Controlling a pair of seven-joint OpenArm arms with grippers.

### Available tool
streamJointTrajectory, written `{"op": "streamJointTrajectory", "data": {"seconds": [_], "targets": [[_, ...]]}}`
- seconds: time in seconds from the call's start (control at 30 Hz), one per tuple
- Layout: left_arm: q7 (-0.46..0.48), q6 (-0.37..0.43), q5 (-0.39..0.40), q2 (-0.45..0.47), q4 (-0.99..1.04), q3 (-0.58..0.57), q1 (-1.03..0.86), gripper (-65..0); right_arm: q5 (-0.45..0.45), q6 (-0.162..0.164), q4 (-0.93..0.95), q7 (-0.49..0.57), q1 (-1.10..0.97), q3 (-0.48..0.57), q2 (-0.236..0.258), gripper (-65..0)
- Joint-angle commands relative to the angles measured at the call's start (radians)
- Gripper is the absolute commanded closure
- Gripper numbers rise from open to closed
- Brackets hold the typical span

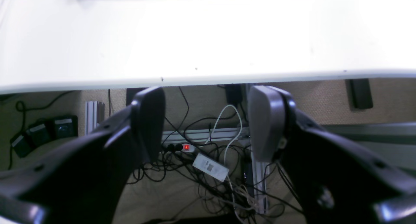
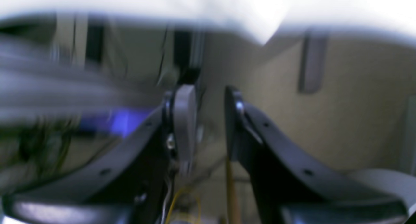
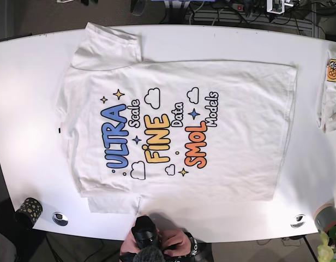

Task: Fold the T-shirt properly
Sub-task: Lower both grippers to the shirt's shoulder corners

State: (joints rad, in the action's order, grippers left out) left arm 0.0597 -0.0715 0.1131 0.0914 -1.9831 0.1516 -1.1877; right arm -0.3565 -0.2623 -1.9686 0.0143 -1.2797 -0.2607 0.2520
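The white T-shirt [image 3: 173, 131] lies spread flat, print side up, on the white table [image 3: 26, 109], with its collar at the left and its hem at the right. The print reads "ULTRA Scale FINE Data SMOL Models". Only a bit of my left arm shows in the base view. My left gripper [image 1: 208, 120] is open and empty, hanging off the table's edge [image 1: 208, 79] over the floor. My right gripper [image 2: 209, 126] is mostly shut and empty, also below the table's edge; that view is motion-blurred.
A second white garment with an orange label [image 3: 331, 90] lies at the table's right edge. A dark cup [image 3: 29, 210], two metal discs [image 3: 60, 218] [image 3: 298, 220] and a plant pot [image 3: 326, 215] sit along the near edge. A pink and black object is at the bottom. Cables and a power strip [image 1: 182, 147] cover the floor.
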Motion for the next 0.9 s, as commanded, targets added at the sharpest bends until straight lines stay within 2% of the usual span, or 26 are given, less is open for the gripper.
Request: {"op": "streamJointTrajectory", "data": {"seconds": [0.0,0.13,0.3,0.37,0.43,0.5,0.63,0.7,0.77,0.87], "targets": [[0.025,0.0,0.004,0.001,-0.014,0.004,0.019,-36.9,-0.057,-0.005,-0.011,0.009,0.002,-0.022,0.011,-14.4],[0.025,0.0,0.004,0.001,-0.012,0.006,0.075,-37.1,-0.134,-0.012,-0.011,0.013,0.054,-0.056,0.011,-14.4],[0.022,-0.001,0.004,0.001,-0.006,0.004,0.165,-37.1,-0.221,-0.093,-0.011,0.011,0.131,-0.07,0.005,-15.2],[0.015,-0.001,0.004,0.001,-0.006,0.004,0.193,-37.1,-0.252,-0.11,-0.011,0.011,0.154,-0.07,0.007,-15.4],[-0.013,-0.004,0.006,0.003,-0.006,0.004,0.219,-37.4,-0.293,-0.111,-0.011,0.011,0.17,-0.078,0.008,-15.9],[-0.028,-0.035,0.032,0.006,-0.006,0.004,0.242,-38.6,-0.329,-0.111,-0.011,0.009,0.179,-0.078,0.013,-19.5],[-0.059,-0.121,0.135,0.006,-0.006,0.058,0.272,-48.6,-0.41,-0.111,-0.013,-0.009,0.202,-0.081,0.013,-37.4],[-0.071,-0.15,0.176,0.003,-0.005,0.099,0.279,-50.6,-0.453,-0.111,-0.013,-0.04,0.22,-0.081,0.014,-45.3],[-0.1,-0.173,0.218,0.003,-0.005,0.136,0.303,-50.6,-0.508,-0.127,-0.011,-0.096,0.246,-0.082,0.028,-49.0],[-0.165,-0.196,0.264,0.003,-0.005,0.187,0.332,-50.6,-0.586,-0.173,-0.007,-0.181,0.285,-0.101,0.051,-48.2]]}}
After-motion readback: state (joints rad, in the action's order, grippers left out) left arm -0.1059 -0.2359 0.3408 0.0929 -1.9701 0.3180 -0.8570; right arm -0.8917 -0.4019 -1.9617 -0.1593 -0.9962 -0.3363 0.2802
